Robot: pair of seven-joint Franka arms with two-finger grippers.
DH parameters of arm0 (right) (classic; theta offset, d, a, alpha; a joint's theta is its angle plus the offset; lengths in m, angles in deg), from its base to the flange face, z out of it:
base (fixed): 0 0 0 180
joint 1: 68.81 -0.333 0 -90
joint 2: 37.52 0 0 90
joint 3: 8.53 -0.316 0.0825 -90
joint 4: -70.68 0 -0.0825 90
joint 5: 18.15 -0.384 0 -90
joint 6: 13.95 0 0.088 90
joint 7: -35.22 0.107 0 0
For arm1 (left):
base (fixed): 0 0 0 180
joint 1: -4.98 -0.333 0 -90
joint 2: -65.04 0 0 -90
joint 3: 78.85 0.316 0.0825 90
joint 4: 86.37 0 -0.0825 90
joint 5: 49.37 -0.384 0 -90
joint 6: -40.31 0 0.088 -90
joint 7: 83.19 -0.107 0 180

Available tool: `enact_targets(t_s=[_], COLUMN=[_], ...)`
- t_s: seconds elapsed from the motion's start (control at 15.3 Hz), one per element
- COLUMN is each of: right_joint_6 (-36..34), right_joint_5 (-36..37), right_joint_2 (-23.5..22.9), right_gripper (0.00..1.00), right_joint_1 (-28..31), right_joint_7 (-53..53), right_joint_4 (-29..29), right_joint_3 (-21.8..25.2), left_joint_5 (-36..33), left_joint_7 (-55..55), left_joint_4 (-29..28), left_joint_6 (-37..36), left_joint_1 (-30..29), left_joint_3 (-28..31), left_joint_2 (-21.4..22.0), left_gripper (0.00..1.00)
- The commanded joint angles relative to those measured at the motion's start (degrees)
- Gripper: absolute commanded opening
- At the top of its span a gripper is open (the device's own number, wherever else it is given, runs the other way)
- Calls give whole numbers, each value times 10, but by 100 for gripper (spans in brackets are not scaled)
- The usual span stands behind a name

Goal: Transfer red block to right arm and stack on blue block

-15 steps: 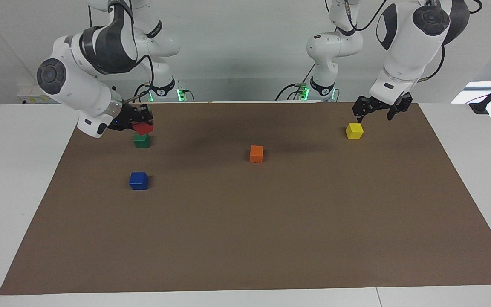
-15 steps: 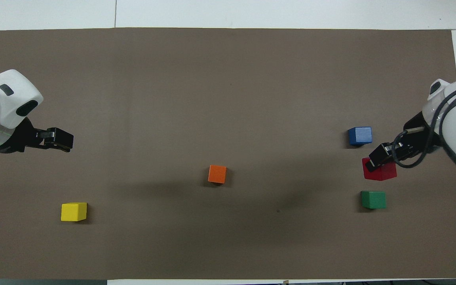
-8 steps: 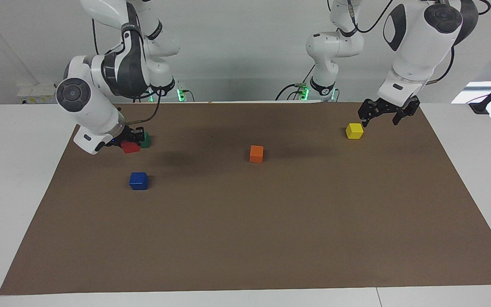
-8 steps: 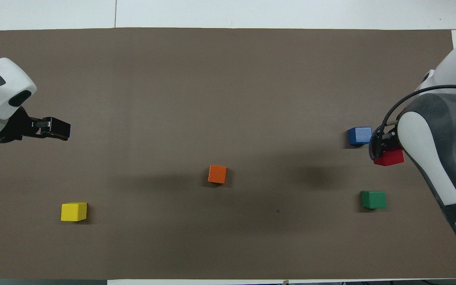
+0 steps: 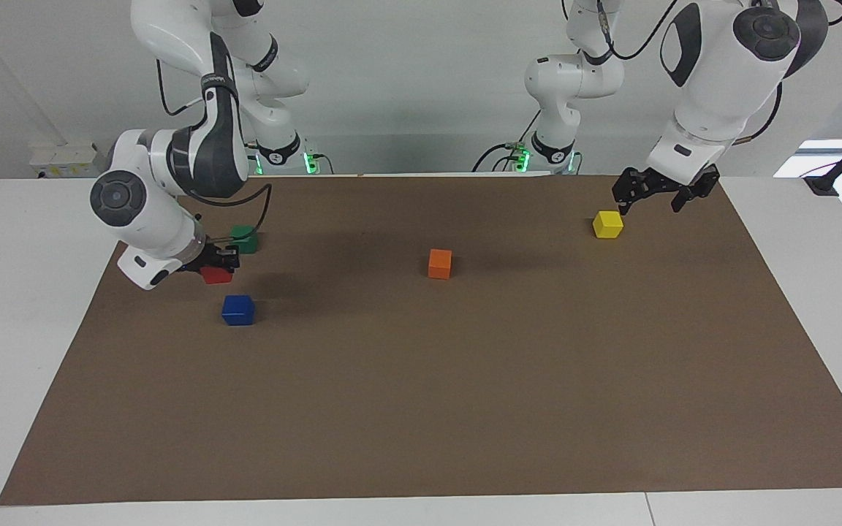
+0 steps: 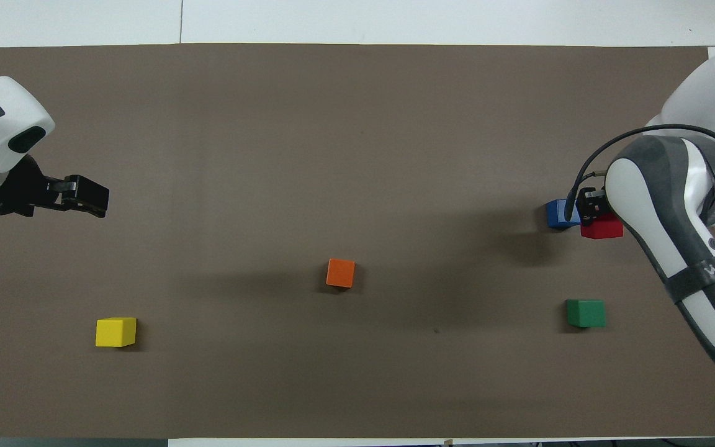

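Note:
My right gripper is shut on the red block and holds it low over the mat, between the green block and the blue block. In the overhead view the red block shows close beside the blue block, which the right gripper partly covers. My left gripper is open and empty, raised over the mat beside the yellow block at the left arm's end; it also shows in the overhead view.
A green block lies nearer to the robots than the blue block. An orange block sits mid-mat. A yellow block lies at the left arm's end. All sit on a brown mat.
My right gripper has carried the red block from above the green block down and toward the blue block. The left gripper has shifted only slightly.

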Motion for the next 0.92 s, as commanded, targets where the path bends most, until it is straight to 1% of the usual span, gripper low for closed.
enact_targets(t_s=[0.0,0.13,0.2,0.33,0.46,0.65,0.85], right_joint_6=[22,38,31,6,-15,-18,-17], right_joint_5=[5,1,-1,-36,-38,-32,-40], right_joint_2=[-22,-40,-44,-51,-59,-68,-86], right_gripper=[0,0,0,0,0,0,0], right_joint_1=[4,10,13,16,16,16,17], right_joint_7=[12,7,4,-24,-37,-53,-64], right_joint_4=[14,15,20,24,40,52,67], right_joint_3=[-3,-3,-3,-3,-3,-3,-3], left_joint_5=[8,8,8,8,8,8,8], left_joint_7=[-2,-3,-3,-2,-2,-2,-2], left_joint_4=[3,3,3,3,3,3,3], left_joint_6=[-12,-15,-14,-15,-14,-15,-15], left_joint_1=[3,1,1,1,1,1,1], left_joint_3=[7,7,7,7,7,7,7], left_joint_2=[14,18,18,18,18,18,18], left_gripper=[100,100,100,100,100,100,100])
